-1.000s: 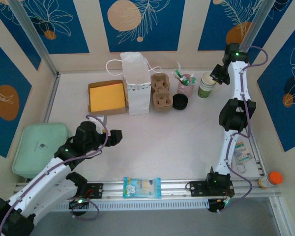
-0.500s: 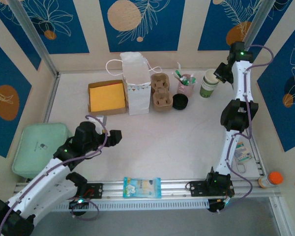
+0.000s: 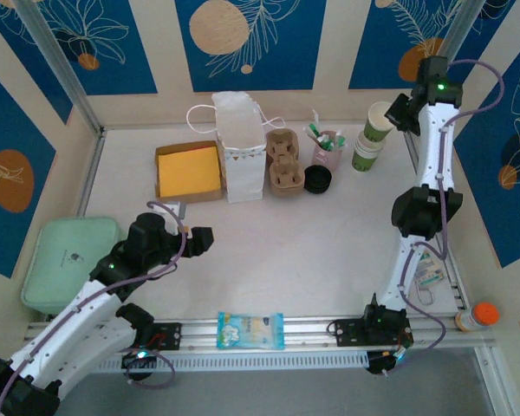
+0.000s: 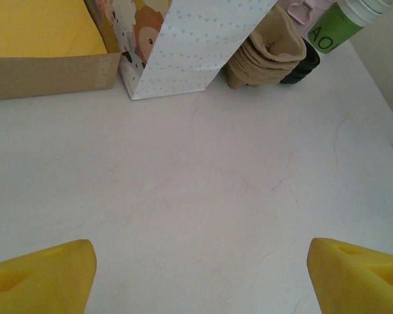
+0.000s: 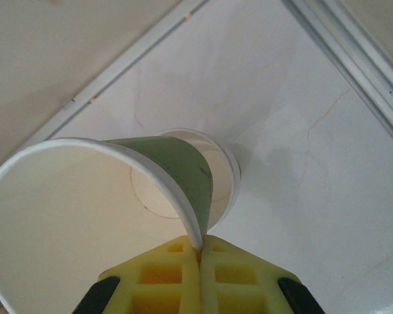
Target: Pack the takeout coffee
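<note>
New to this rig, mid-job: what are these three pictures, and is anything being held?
Two robot arms are bolted at the near edge of a table. The overhead picture looks down on both; the other two come from cameras on each wrist. The right gripper is shut on the wall of a green paper cup, held above a second cup. The left gripper hangs open over bare table. Along the back stand a box, a white bag, a cardboard carrier, a pink utensil cup and a black lid.
</note>
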`<state>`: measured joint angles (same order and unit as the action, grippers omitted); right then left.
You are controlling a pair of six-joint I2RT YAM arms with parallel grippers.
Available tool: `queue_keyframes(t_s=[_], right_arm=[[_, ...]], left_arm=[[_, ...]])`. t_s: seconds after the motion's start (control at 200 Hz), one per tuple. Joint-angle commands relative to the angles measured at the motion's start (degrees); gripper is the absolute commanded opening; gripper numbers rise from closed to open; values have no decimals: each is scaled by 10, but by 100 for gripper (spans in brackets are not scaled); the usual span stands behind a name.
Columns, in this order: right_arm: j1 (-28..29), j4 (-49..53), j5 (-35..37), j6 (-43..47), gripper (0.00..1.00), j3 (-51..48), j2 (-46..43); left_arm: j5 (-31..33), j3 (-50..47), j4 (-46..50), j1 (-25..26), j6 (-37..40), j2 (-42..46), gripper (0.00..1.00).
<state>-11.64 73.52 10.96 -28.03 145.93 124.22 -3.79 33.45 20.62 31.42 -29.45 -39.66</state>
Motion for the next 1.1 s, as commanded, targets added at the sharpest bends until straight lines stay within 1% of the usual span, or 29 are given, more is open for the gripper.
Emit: queue_keyframes(t_s=[0.0,0.09,0.21,0.34,0.465,0.635,0.805,0.891,1.096], right_arm=[[7,24,-2,7,2,19,-52],[16,29,-3,13,2,9,-75],[36,19,-3,26,2,-40,-128],[59,5,-7,38,3,-112,-187],[90,-5,8,58,3,-185,-244],[131,-18,-5,75,3,-290,-319],[199,-31,-19,87,3,-400,-379],[242,-45,-24,87,3,-459,-405],[345,-68,-27,72,3,-557,-424]], left_arm=[[5,16,9,6,13,9,84],[2,15,9,5,12,10,84],[-2,12,2,6,9,10,84],[-8,6,-7,5,5,8,84],[-13,1,-16,7,4,4,84],[-17,-8,-29,7,0,-2,84],[-34,-23,-68,7,-21,-15,84],[-41,-31,-86,7,-32,-25,84],[-47,-39,-111,7,-49,-41,84]])
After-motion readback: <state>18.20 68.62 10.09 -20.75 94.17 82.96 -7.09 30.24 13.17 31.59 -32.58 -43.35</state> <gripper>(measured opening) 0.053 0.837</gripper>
